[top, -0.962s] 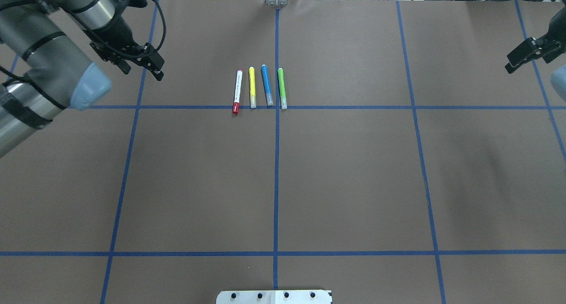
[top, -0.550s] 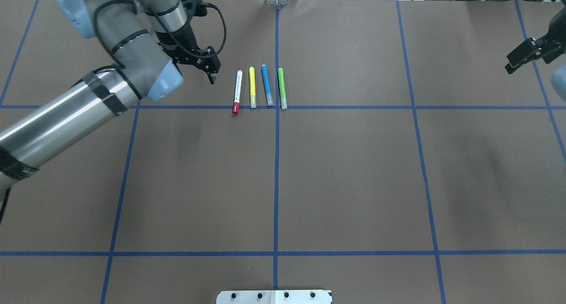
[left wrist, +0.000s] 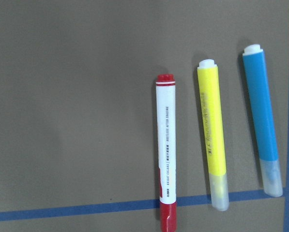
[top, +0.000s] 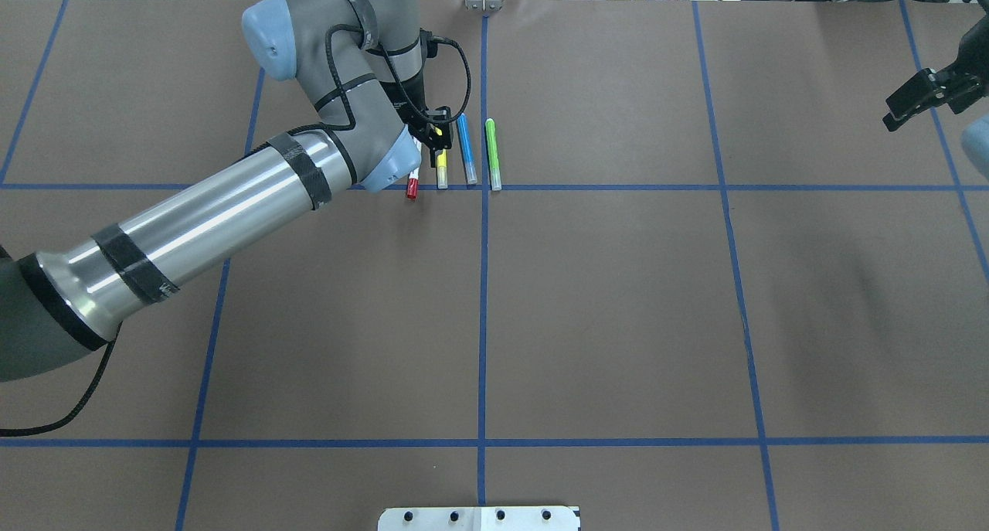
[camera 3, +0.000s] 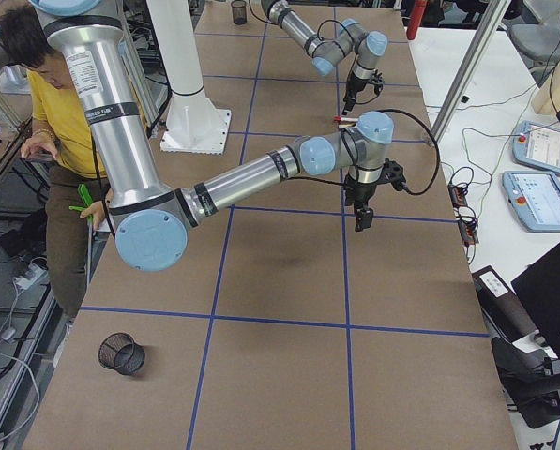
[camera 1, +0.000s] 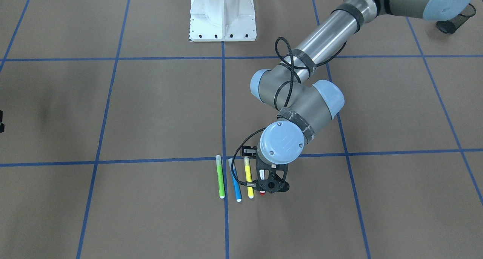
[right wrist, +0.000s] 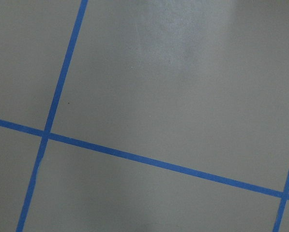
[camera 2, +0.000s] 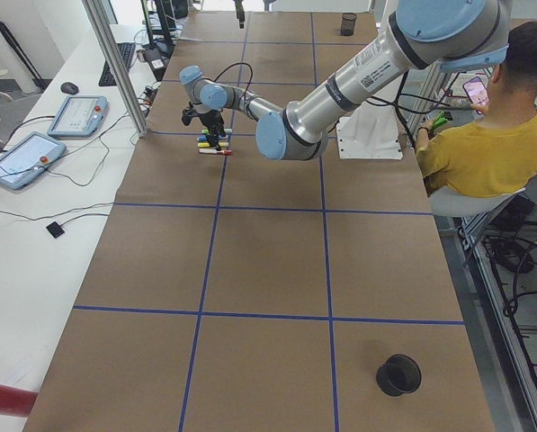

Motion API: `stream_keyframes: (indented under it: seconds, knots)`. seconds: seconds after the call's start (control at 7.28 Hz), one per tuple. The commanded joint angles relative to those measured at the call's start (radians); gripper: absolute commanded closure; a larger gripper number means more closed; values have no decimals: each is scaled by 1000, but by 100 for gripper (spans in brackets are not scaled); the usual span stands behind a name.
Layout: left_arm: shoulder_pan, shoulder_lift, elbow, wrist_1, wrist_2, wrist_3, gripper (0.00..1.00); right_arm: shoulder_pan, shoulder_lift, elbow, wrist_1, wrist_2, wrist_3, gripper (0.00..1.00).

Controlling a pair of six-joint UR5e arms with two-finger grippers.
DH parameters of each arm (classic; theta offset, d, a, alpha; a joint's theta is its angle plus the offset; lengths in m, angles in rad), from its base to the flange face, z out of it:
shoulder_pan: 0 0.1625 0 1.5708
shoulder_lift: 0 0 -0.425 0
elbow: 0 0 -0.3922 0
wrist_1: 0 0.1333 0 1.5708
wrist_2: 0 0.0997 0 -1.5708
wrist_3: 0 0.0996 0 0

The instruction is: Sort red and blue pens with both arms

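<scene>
The red pen, white-barrelled with a red cap, lies at the left end of a row in the left wrist view. The blue pen lies two places to its right. My left gripper hovers right over the red pen, hiding most of its barrel. It looks open and holds nothing. From the front, only the red end shows under the left gripper. The blue pen lies untouched. My right gripper hangs far off at the table's right edge, apparently open and empty.
A yellow highlighter lies between the red and blue pens, and a green highlighter lies right of the blue one. The white pedestal base stands at the robot's side. A black mesh cup sits near the table's left end. A seated person is beside the table.
My left arm has swung rightward from the table's far left corner until its gripper is over the red pen. The right arm and the pens have not moved.
</scene>
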Motion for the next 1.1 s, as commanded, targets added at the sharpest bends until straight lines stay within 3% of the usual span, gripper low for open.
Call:
stream_keyframes:
  seconds: [0.0, 0.14, 0.41, 0.96]
  knots:
    - [25, -7, 43, -19, 38, 0, 34, -1, 1, -4, 0, 0, 0, 0]
    - [26, -9, 47, -26, 39, 0, 44, 1, -1, -3, 0, 0, 0, 0]
    - [31, -9, 47, -26, 39, -2, 52, -1, 1, -6, 0, 0, 0, 0]
    - [42, -7, 47, -37, 39, -5, 54, -4, 1, -6, 0, -1, 0, 0]
